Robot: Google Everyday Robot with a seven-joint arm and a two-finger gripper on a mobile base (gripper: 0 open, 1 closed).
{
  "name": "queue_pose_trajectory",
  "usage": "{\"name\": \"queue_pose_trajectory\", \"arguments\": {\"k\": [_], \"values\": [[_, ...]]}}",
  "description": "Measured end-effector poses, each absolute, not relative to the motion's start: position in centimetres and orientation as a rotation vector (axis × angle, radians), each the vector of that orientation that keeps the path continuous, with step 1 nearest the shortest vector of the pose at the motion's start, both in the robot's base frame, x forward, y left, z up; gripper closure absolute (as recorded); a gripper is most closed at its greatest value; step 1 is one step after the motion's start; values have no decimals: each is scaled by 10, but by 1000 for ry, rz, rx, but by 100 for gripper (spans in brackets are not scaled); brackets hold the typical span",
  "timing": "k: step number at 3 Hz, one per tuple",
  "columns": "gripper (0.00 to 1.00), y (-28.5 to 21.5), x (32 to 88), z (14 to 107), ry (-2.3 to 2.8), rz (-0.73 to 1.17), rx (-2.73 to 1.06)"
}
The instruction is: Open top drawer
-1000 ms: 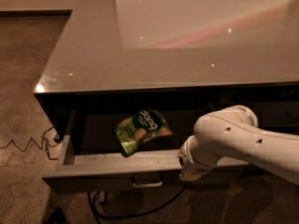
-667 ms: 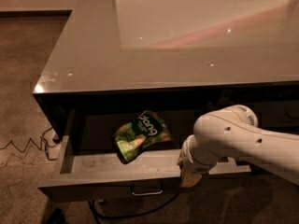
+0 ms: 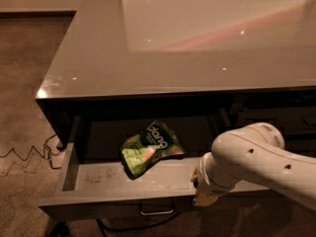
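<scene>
Grey top drawer (image 3: 98, 177) open; jaws at front rim, right of handle (image 3: 157, 211).

label: "dang", white letters, tilted | on: green snack bag (image 3: 150, 148)

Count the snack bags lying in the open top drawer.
1. A green snack bag lies mid-floor in the top drawer. The gripper is at the drawer's front edge, right of the handle; the arm hides the drawer's right part, so more may be hidden.
</scene>
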State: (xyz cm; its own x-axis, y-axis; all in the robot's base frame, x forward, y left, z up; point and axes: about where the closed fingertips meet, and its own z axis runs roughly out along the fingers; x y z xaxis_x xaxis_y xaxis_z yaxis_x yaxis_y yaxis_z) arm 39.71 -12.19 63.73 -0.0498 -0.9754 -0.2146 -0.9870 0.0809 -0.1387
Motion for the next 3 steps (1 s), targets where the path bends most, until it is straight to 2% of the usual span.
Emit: {"name": "queue_pose_trajectory", "arguments": {"k": [2, 3], "values": [[35, -126, 377, 636, 2148, 78, -1940], [4, -132, 324, 642, 2186, 75, -1883]]}}
